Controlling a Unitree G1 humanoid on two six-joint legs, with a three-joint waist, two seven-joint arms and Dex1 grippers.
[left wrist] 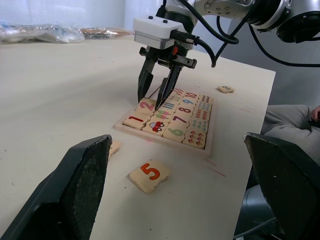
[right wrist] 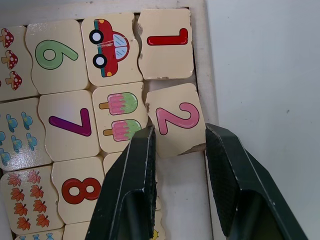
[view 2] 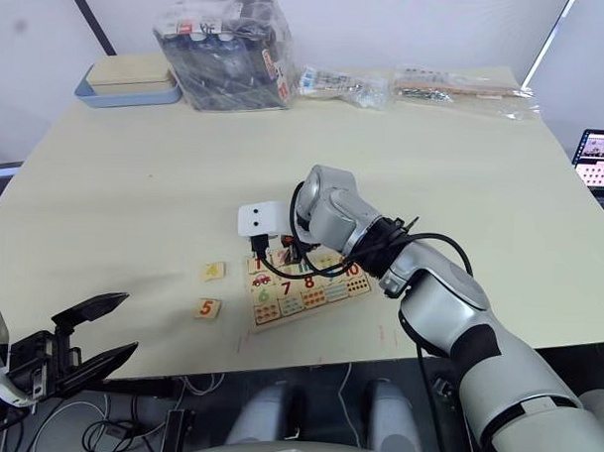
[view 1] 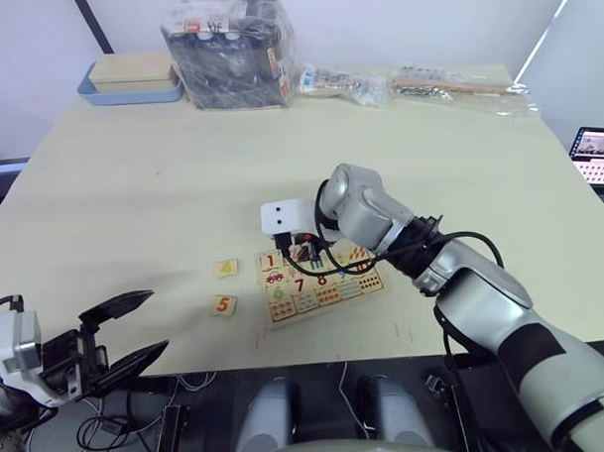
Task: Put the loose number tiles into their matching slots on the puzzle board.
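The puzzle board (left wrist: 160, 141) lies near the table's front edge, with tile 1 (right wrist: 164, 42) seated in its corner slot. My right gripper (right wrist: 181, 132) points down over that end, shut on the number 2 tile (right wrist: 177, 122). That tile sits askew beside the 1, one edge over the rim. Loose tiles 4 (view 1: 227, 268) and 5 (view 1: 223, 305) lie on the table left of the board. Another small tile (left wrist: 226, 89) lies past the board's far side, its numeral unreadable. My left gripper (view 1: 130, 329) hangs open by the table's front left edge, holding nothing.
A pale box on a blue tray (view 1: 128, 81) stands at the far left. Beside it are a plastic-wrapped dark pack (view 1: 229, 50) and clear bags (view 1: 456, 85) along the back edge. A laptop (view 1: 597, 152) sits off the table's right side.
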